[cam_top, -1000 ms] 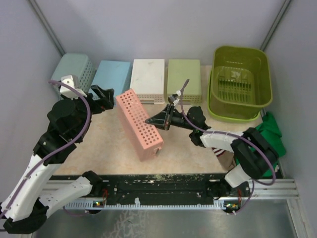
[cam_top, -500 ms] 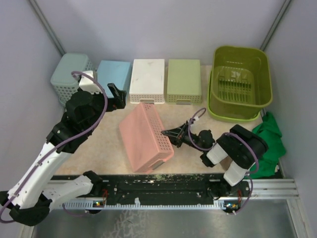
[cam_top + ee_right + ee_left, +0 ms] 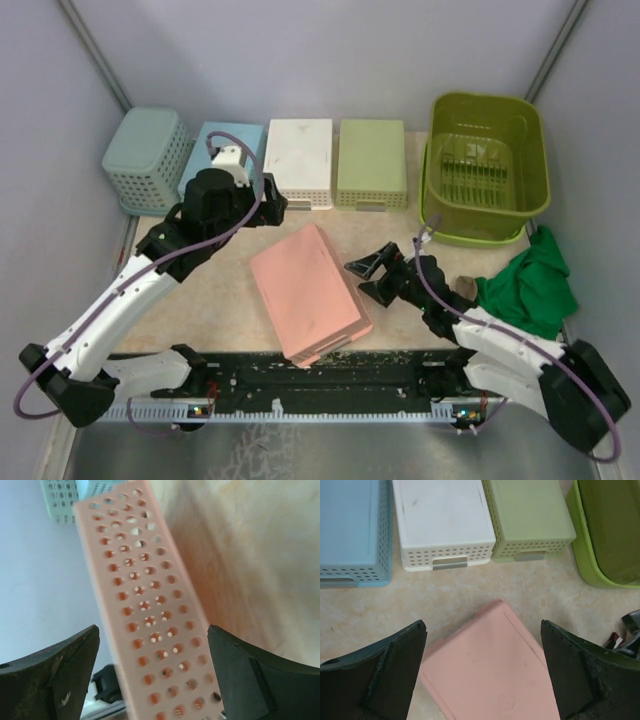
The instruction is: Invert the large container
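A lime-green tub stands open side up at the back right with an olive slatted basket (image 3: 487, 150) sitting in it. The left wrist view catches the tub's rounded corner (image 3: 583, 566) at the right edge. Both grippers are away from it. My left gripper (image 3: 272, 205) hovers open above the table's middle, and the large container, a pink perforated basket (image 3: 490, 670), lies below its jaws. My right gripper (image 3: 371, 279) is open beside the right wall of the pink basket (image 3: 308, 291), which lies bottom up. That holed wall (image 3: 150, 610) fills the space between the right jaws.
Along the back wall stand several upturned baskets: grey-teal (image 3: 145, 155), blue (image 3: 225, 150), white (image 3: 298, 160) and pale green (image 3: 372, 160). A green cloth (image 3: 525, 285) lies right of the right arm, below the tub. A black rail (image 3: 320, 375) runs along the near edge.
The pink basket has tipped from its side onto its open face. My right gripper has opened and let it go, dropping lower. My left arm has swung right toward the middle.
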You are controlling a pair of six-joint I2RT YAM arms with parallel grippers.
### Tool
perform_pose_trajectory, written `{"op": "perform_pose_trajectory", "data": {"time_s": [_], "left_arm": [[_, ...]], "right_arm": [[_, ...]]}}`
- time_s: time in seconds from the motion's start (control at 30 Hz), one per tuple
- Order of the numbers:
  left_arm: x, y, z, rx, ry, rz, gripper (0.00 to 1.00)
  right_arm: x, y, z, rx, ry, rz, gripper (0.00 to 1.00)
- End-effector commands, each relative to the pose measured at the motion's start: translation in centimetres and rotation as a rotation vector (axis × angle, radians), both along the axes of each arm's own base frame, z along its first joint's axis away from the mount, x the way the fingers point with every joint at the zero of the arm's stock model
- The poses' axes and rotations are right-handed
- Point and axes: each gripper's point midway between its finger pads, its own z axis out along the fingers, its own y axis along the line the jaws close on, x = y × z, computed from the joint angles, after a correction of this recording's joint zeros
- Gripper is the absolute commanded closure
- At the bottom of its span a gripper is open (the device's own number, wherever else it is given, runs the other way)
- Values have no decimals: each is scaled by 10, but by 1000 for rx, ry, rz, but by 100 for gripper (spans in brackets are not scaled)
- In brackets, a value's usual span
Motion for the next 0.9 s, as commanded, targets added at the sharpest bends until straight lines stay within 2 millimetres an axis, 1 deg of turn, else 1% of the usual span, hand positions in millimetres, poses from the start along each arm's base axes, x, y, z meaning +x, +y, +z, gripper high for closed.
{"op": "perform_pose_trajectory", "data": {"time_s": [0.0, 0.07, 0.13, 0.23, 0.27, 0.3, 0.37, 0.43, 0.53, 0.63, 0.7, 0.77, 0.87], "left_arm": [[-2, -16, -23, 15, 87, -72, 0], [-2, -20, -35, 20, 127, -79, 0], [-4, -22, -45, 26, 159, -88, 0], [-7, -19, -57, 45, 194, -81, 0], [-9, -18, -60, 48, 206, -79, 0], [-11, -17, -63, 52, 214, -79, 0], [-16, -15, -69, 57, 241, -83, 0], [-23, -13, -75, 74, 277, -93, 0], [-29, -4, -83, 110, 308, -75, 0], [-31, 1, -89, 104, 328, -43, 0], [-35, 1, -94, 75, 354, -24, 0], [-39, 2, -95, 57, 367, -16, 0], [-42, 9, -90, 48, 354, 10, 0]], "right_arm": [[3, -67, -22, -451, -59, -100, 11], [4, -76, -14, -528, -118, -69, 11], [4, -83, -10, -620, -140, -25, 11], [4, -96, -3, -750, -156, 21, 11], [3, -96, 1, -766, -178, 47, 11], [1, -92, 7, -767, -213, 89, 10], [-8, -83, 13, -746, -241, 180, 11], [-20, -75, 13, -728, -247, 278, 11], [-37, -58, 13, -655, -268, 420, 10], [-53, -40, 9, -560, -269, 535, 11], [-64, -32, 0, -511, -237, 587, 11], [-74, -26, -6, -487, -222, 636, 11], [-84, -5, -1, -426, -264, 692, 10]]}}
